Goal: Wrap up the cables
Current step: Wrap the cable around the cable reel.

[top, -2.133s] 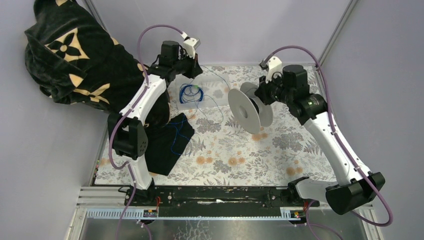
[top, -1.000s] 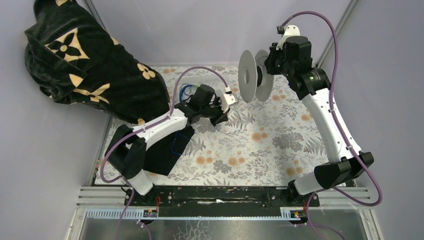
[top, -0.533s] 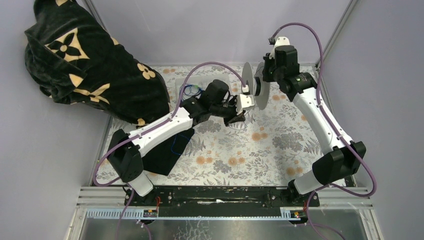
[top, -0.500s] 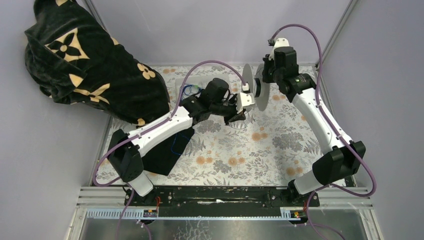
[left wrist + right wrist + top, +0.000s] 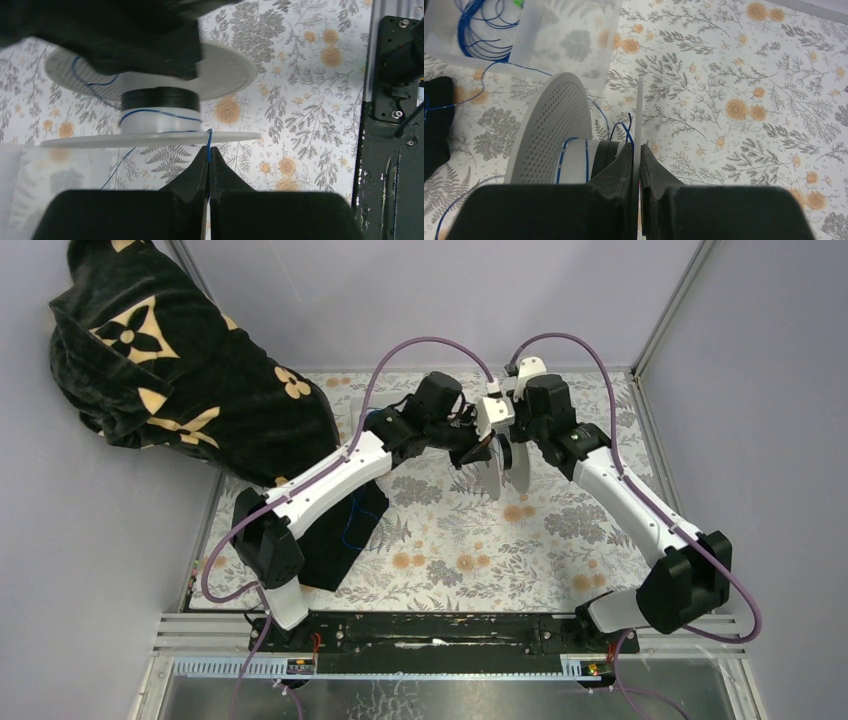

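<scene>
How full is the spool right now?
Nearly empty: the spool carries only a couple of turns of blue cable on its hub; the rest shows bare.

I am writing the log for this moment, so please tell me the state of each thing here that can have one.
Left gripper: shut on the blue cable.
Right gripper: shut on the spool, gripping its thin flange.
Spool: only a few turns of cable on its hub.
Blue coil: loose, not wound, lying in the clear tray.
</scene>
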Robot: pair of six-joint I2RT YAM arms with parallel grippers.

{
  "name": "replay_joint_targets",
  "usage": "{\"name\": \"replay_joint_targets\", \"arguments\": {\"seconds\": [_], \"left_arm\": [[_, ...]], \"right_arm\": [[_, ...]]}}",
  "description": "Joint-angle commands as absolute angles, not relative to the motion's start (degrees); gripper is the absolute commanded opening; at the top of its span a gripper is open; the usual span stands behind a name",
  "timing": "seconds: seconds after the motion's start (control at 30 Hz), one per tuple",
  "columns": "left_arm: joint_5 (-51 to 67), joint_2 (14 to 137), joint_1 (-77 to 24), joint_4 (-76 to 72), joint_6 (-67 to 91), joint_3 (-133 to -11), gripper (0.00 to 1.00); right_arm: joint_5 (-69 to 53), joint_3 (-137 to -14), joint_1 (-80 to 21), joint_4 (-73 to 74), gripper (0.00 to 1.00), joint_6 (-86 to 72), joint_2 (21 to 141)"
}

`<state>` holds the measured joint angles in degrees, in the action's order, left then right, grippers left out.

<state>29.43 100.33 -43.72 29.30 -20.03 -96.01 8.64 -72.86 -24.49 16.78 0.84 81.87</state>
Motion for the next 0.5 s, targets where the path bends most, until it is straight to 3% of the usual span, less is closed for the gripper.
{"name": "replay_joint_targets", "arguments": {"seconds": [0.0,0.27,0.47], "left_arm": [[29.49,100.55,-40.27,28.47,-16.66,-99.56,0.00],[25.98,101.15,-36.66,24.89,-14.23,-98.35,0.01],[25.80,101.13,-34.00,23.28,-12.84,-97.33,0.08]], "right_arm": [[5.05,-71.40,-24.31,11.17,0.00,4.65,77.61],[-5.18,-70.68,-24.30,14.11,0.00,4.98,75.07],[-7.62,-70.42,-24.34,16.16,0.00,7.29,73.01]]}}
